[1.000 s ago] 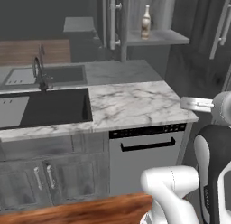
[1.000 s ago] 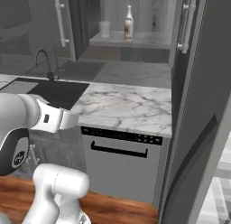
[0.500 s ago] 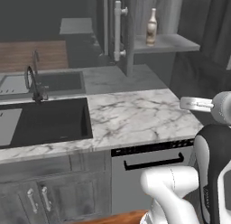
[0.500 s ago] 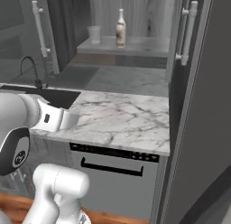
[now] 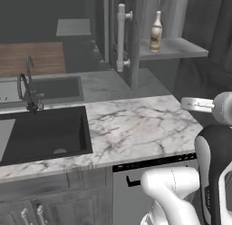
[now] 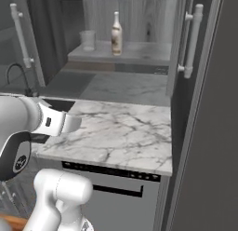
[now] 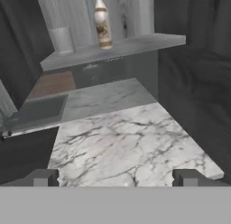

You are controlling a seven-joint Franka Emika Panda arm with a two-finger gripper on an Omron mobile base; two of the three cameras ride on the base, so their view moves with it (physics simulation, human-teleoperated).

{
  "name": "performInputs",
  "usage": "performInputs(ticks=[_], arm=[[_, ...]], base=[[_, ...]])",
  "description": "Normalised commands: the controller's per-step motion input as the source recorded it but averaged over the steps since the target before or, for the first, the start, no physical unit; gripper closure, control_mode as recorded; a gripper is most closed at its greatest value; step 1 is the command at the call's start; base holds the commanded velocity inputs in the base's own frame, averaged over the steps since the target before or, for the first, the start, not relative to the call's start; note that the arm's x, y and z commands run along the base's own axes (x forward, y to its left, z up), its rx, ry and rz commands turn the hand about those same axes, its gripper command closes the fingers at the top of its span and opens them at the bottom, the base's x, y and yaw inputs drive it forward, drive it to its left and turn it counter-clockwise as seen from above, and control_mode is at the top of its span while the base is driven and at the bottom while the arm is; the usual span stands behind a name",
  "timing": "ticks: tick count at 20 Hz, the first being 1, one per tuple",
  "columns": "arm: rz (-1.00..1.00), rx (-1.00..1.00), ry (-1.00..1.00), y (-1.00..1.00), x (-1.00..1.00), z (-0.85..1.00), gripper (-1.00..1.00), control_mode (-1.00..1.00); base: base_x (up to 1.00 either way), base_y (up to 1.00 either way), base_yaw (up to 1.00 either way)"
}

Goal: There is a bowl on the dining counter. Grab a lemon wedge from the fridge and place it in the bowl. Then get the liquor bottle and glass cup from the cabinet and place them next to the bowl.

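Dark fingertips of the gripper are seen spread wide apart at the bottom of the hand view, nothing held between them. Beyond them a marble counter is shown. Farther, at upper centre, the liquor bottle and glass cup are seen on the cabinet shelf.

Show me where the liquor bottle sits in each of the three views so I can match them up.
Left base view: liquor bottle upper right of centre, upright on the grey shelf.
Right base view: top centre, upright on that shelf, glass cup to its left.
Hand view: top, left of centre, cup to its left.
Shared landmark: the grey shelf above the marble counter.
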Motion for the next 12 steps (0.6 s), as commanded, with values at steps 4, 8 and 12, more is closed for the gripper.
performInputs(ticks=[4,8,12], arm=[[0.00,0.00,0.00,0.00,0.00,0.00,-1.00,1.00],[0.00,0.00,0.00,0.00,0.00,0.00,-1.00,1.00],[0.00,0.00,0.00,0.00,0.00,0.00,-1.00,1.00]], base=[[0.54,-0.23,-0.03],[0.57,-0.26,-0.02],[0.48,-0.34,-0.01]])
